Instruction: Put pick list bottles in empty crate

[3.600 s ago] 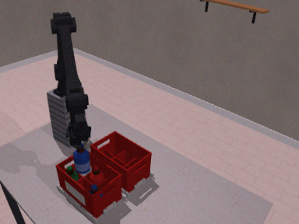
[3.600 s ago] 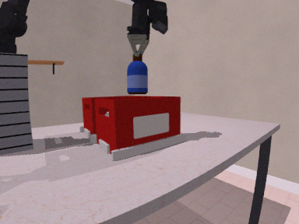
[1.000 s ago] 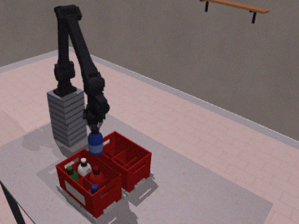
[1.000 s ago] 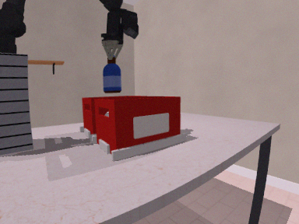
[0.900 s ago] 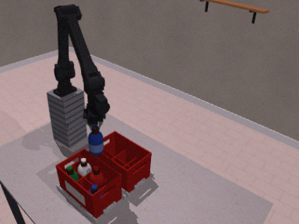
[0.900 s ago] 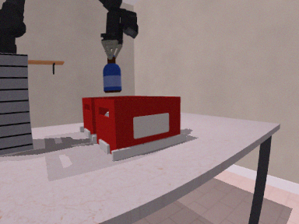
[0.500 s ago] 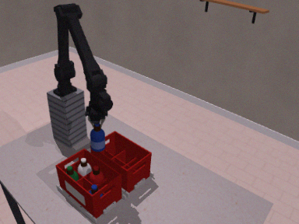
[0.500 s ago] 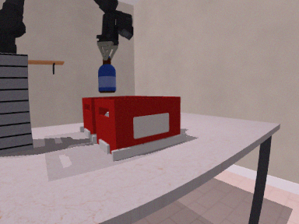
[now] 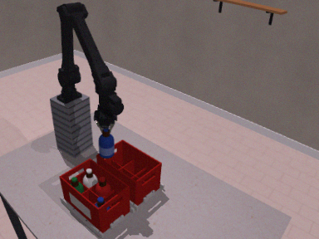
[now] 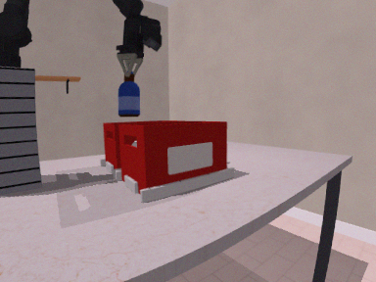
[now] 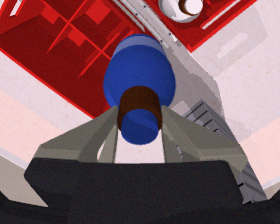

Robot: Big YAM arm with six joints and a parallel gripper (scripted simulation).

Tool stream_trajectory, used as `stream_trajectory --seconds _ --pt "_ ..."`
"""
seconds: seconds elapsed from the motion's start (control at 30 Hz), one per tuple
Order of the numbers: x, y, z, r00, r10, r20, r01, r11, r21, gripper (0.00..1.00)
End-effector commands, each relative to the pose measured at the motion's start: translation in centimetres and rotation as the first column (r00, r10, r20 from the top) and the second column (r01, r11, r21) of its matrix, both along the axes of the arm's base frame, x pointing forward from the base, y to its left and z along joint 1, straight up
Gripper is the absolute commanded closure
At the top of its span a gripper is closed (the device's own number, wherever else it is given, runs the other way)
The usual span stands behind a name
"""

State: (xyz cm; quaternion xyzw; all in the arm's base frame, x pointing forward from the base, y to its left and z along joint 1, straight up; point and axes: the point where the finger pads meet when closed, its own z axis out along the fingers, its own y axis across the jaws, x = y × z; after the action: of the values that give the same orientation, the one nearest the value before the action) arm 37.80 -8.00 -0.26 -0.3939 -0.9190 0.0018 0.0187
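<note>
My gripper (image 9: 106, 129) is shut on the neck of a blue bottle (image 9: 106, 146) with a lighter blue label and holds it upright in the air, above the near-left edge of the empty red crate (image 9: 132, 170). The gripper (image 10: 130, 70) and bottle (image 10: 129, 99) hang clear above the crate tops in the exterior view. In the wrist view the bottle (image 11: 139, 85) hangs between my fingers over the empty crate's edge (image 11: 69, 22). The other red crate (image 9: 94, 192) holds a green bottle (image 9: 76, 185), a white bottle (image 9: 89, 178), a red bottle (image 9: 102, 187) and a blue bottle (image 9: 100, 202). I cannot see the pick list clearly.
Both crates stand side by side on the bare tabletop (image 9: 174, 207), with pale strips at their bases. The arm's grey ribbed pedestal (image 9: 71, 124) stands behind the crates. A wooden shelf (image 9: 242, 2) hangs on the far wall. The table edge (image 10: 274, 211) lies to the right.
</note>
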Motion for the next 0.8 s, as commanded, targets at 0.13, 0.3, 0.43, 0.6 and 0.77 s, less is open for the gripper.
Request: stream_trajectory --seconds 0.13,0.3,0.43,0.6,0.77 --pt "2.3 0.6 3.0 0.995 -0.021 0.098 0.023 1.000 -0.021 1.00" --pt "1.7 1.9 2.7 0.995 -0.018 0.094 0.020 1.000 -0.018 1.00" --pt "2.0 2.3 2.7 0.995 -0.018 0.101 0.020 1.000 -0.019 1.00" --pt "1.8 1.8 2.5 0.994 -0.032 0.102 0.035 0.999 -0.020 1.00" --pt "1.5 2.3 2.2 0.995 -0.025 0.096 0.027 0.999 -0.018 1.00"
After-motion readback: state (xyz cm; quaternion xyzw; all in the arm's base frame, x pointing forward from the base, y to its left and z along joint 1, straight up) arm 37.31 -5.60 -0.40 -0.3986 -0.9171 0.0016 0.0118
